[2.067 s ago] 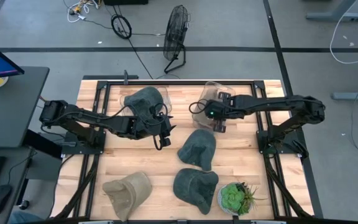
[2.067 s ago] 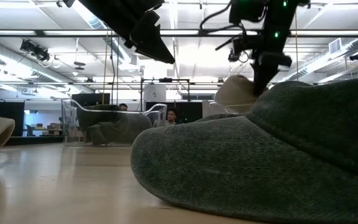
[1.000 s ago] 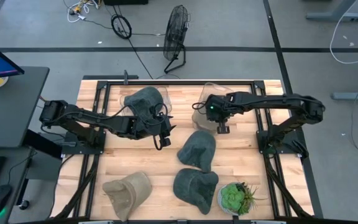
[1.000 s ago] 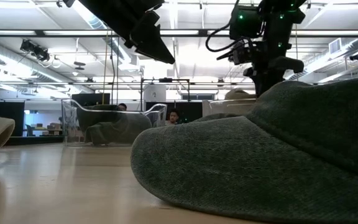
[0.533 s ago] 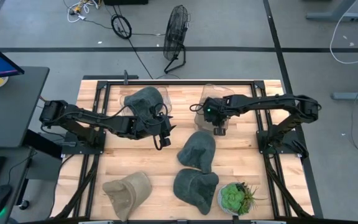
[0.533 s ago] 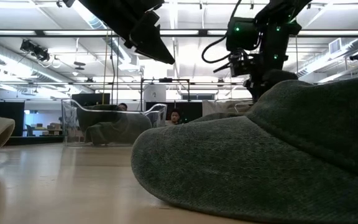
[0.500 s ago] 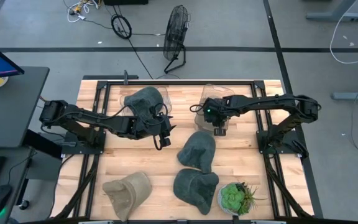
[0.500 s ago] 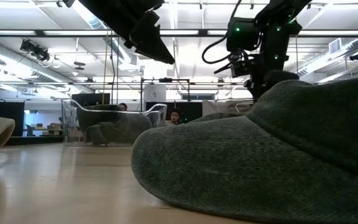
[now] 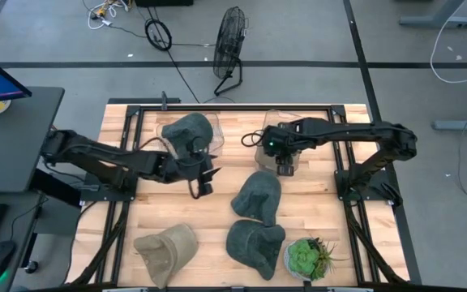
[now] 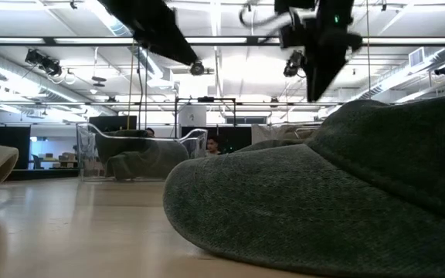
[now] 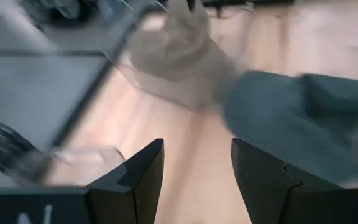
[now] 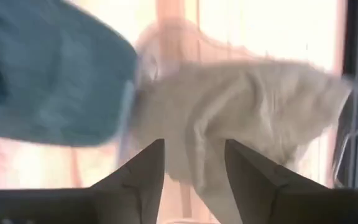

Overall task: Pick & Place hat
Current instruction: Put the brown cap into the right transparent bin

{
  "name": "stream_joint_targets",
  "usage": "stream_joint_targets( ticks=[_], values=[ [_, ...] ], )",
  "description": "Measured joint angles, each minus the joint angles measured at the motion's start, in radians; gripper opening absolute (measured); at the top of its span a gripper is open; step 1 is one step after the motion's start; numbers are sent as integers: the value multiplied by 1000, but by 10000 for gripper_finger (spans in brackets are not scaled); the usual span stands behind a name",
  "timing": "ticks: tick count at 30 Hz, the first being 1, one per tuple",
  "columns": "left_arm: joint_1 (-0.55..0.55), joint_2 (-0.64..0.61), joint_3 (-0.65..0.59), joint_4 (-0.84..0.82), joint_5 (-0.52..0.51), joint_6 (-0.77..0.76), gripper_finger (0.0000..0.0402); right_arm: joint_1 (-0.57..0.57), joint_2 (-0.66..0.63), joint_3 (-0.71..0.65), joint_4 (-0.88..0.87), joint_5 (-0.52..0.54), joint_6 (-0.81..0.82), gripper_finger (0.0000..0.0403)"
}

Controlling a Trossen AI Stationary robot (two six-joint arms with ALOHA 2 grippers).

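Note:
A beige hat (image 12: 241, 106) lies in a clear bin (image 9: 264, 130) at the table's far middle. My right gripper (image 9: 284, 166) hangs open and empty over the bin's near edge, above the hat; it also shows in the right wrist view (image 12: 194, 162). My left gripper (image 9: 200, 180) is open and empty over bare table, near a second clear bin (image 9: 186, 130) holding a dark green hat. Two dark green hats (image 9: 258, 193) (image 9: 255, 243) and another beige hat (image 9: 166, 247) lie on the table.
A potted succulent (image 9: 306, 258) stands at the near right edge. In the low view the nearest dark hat (image 10: 323, 201) fills the foreground. The left wrist view shows the beige hat (image 11: 179, 56) in its bin and a dark hat (image 11: 278, 112) beside it.
The beige hat has sunk below the right bin's rim and stays there. My right gripper has risen above the bin. My left gripper has drawn back toward the table's left and near edges.

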Motion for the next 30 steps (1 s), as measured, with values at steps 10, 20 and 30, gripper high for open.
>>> stream_joint_targets(
  ticks=[10, 20, 30],
  values=[
    [-201, -54, 0, -359, 465, -441, 192, 153, -1, 9, 233, -3, 31, 173],
    [-540, 39, 0, -435, 463, -645, 192, 217, -1, -34, 281, -3, 31, 173],
    [-688, 217, 0, -493, 458, -814, 192, 218, -1, -36, 311, -3, 23, 173]
  ],
)
